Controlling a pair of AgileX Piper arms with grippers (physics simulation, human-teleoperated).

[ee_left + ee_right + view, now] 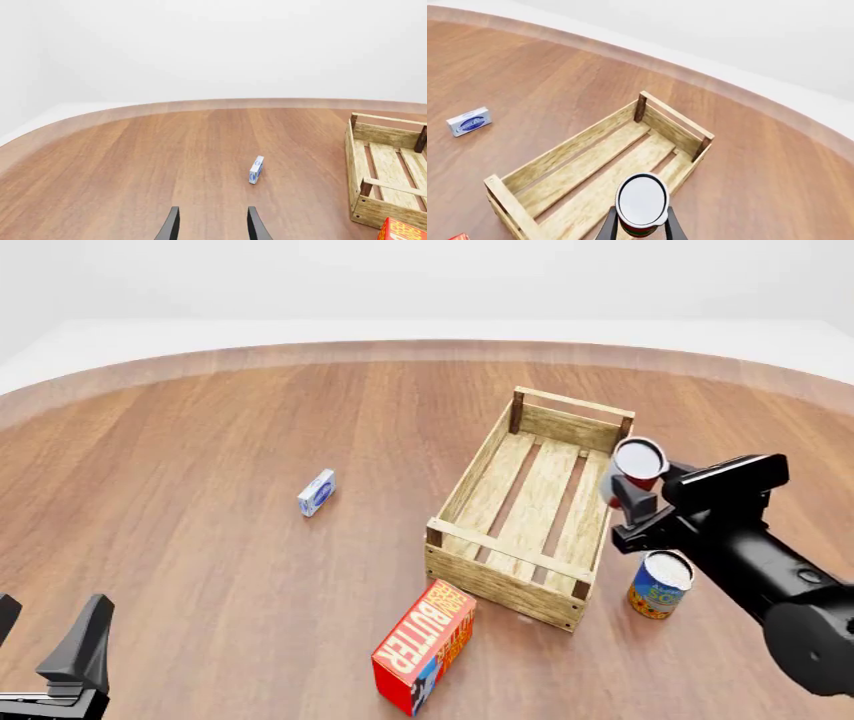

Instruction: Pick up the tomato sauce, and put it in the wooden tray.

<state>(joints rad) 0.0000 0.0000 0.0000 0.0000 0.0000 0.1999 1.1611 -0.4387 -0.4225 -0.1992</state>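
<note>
The tomato sauce can (638, 462), red-sided with a silvery-white top, is held in the air by my right gripper (633, 502), just above the right rim of the wooden tray (497, 478). In the right wrist view the can (642, 202) sits between the fingers (607, 228), over the tray's (547, 167) right-hand side. The tray is a light-wood slatted crate with nothing in it. My left gripper (40, 640) is open and empty at the near left, far from both; its fingers (170, 226) show in the left wrist view, with the tray (373, 135) off to one side.
A blue-and-yellow-labelled can (659, 585) stands right of the tray, under my right arm. A red-orange butter box (424, 645) lies in front of the tray's near corner. A small blue-and-white box (316, 492) lies left of the tray. The round table edge (400, 348) curves across the back.
</note>
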